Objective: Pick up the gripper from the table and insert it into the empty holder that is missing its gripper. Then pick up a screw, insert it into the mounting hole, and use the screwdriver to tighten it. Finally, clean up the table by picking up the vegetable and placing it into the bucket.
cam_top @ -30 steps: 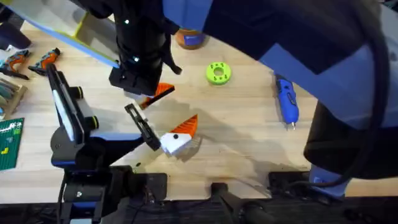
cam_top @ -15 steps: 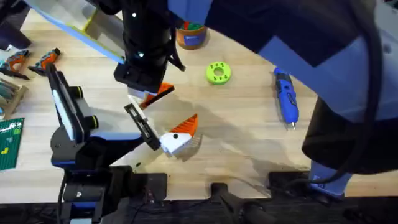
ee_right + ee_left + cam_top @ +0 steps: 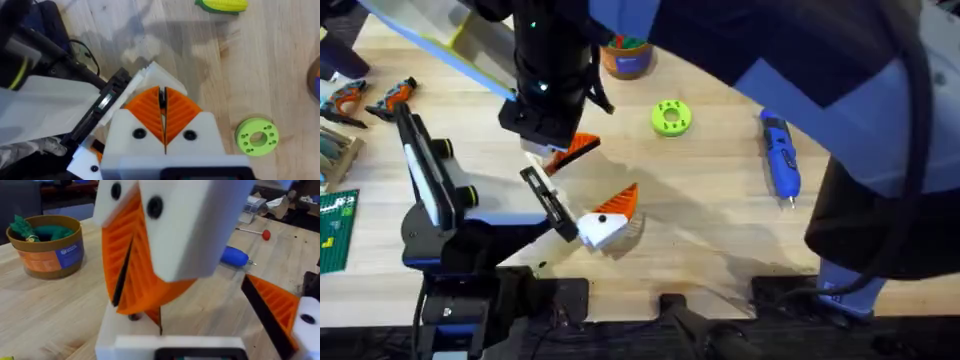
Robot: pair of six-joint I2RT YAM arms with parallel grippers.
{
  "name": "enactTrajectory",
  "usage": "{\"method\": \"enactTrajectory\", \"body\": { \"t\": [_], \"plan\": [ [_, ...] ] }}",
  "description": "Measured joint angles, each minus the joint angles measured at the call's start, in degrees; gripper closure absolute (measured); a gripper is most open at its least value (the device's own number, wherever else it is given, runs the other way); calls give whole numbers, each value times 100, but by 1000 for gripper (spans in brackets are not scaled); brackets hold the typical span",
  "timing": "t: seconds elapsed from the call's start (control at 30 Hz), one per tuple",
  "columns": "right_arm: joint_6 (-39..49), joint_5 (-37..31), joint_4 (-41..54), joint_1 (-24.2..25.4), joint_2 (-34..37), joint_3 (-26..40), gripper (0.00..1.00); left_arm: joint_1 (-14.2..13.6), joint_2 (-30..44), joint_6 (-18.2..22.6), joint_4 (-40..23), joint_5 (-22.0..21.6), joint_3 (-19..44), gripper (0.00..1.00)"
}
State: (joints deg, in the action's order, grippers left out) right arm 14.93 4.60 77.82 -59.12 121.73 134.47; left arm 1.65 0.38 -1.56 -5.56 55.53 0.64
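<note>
Right gripper [image 3: 162,107]: two orange ribbed pads [image 3: 182,112] shut on nothing. Its long axis points down at one white finger of the left gripper, just beneath. Left gripper [image 3: 200,330]: released, fingers well apart. Farther out lie one blue pen-shaped screwdriver [image 3: 781,160], one yellow-green oblong toy vegetable [image 3: 222,5] and one round orange-brown bucket [image 3: 47,247].

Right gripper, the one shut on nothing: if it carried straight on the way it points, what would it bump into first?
Most likely the left gripper, its white finger just past the right gripper tips. How near it is is hard to judge.
</note>
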Motion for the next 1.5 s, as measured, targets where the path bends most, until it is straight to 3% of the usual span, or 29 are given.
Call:
{"method": "enactTrajectory", "body": {
  "t": [0.77, 1.5],
  "plan": [
    [-82, 20, -86, 1, 26, 12, 995, 0, 0, 2, -3, 48, 0, 15],
    [-82, -26, 394, 1, 226, 863, 995, 0, -2, 114, 0, 46, 0, 15]
  ]
}}
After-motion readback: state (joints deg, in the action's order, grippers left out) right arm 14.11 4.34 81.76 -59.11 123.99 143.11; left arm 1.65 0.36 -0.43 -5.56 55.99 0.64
